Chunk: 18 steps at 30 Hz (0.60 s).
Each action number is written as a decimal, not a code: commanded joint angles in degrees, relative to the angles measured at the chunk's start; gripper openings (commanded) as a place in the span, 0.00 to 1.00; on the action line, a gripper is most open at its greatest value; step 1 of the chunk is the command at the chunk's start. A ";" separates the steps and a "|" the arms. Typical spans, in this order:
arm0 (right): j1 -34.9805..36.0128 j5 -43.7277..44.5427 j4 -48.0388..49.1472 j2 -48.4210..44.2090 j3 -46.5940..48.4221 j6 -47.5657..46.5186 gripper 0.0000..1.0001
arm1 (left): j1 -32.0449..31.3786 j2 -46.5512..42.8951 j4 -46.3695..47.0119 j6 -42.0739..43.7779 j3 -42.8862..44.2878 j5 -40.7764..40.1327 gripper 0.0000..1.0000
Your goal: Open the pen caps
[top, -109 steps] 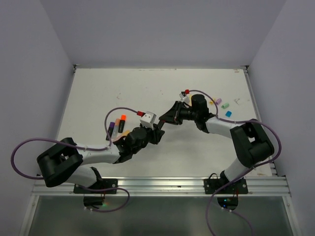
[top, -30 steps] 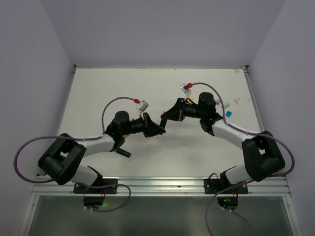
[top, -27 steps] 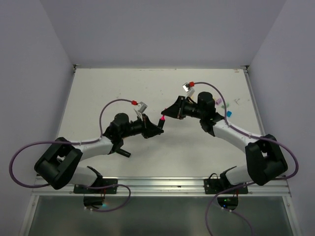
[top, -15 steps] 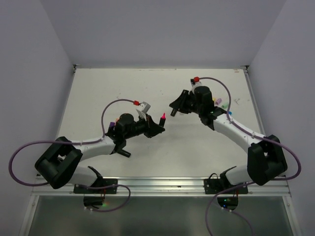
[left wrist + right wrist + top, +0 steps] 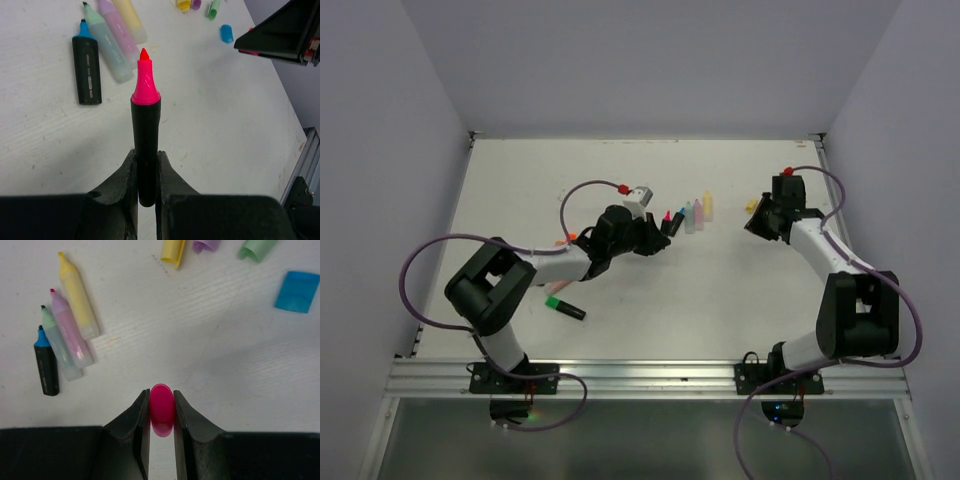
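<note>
My left gripper (image 5: 658, 233) (image 5: 146, 167) is shut on a black-barrelled pen (image 5: 146, 125) with its bare pink tip (image 5: 667, 217) pointing away, held just above the table beside a row of uncapped pens. That row is a black pen with a cyan tip (image 5: 86, 67) (image 5: 46, 365), a mint pen (image 5: 106, 50), a pale purple pen (image 5: 120, 35) and a yellow pen (image 5: 131, 20) (image 5: 707, 207). My right gripper (image 5: 757, 222) (image 5: 162, 407) is shut on the pink pen cap (image 5: 162, 410) above the table, near loose caps.
Loose yellow (image 5: 172, 251), purple (image 5: 206, 245), green (image 5: 256, 249) and cyan (image 5: 297, 291) caps lie at the back right. A black pen with a green end (image 5: 564, 307) lies front left. An orange-ended pen (image 5: 566, 240) shows partly behind the left arm.
The pink cap has come off the pen. My left gripper carried the uncapped pen toward the back, beside the row of pens. My right gripper carried the cap far right, toward the loose caps.
</note>
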 commanded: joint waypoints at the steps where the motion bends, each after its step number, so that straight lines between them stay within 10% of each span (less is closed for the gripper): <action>1: -0.53 6.92 -4.20 1.39 2.24 -3.17 0.00 | -0.27 2.32 -1.96 0.80 5.18 -1.39 0.00; 18: -6.67 17.47 -6.05 9.49 4.43 -3.52 0.00 | -0.72 7.34 0.17 -0.19 5.53 -4.90 0.00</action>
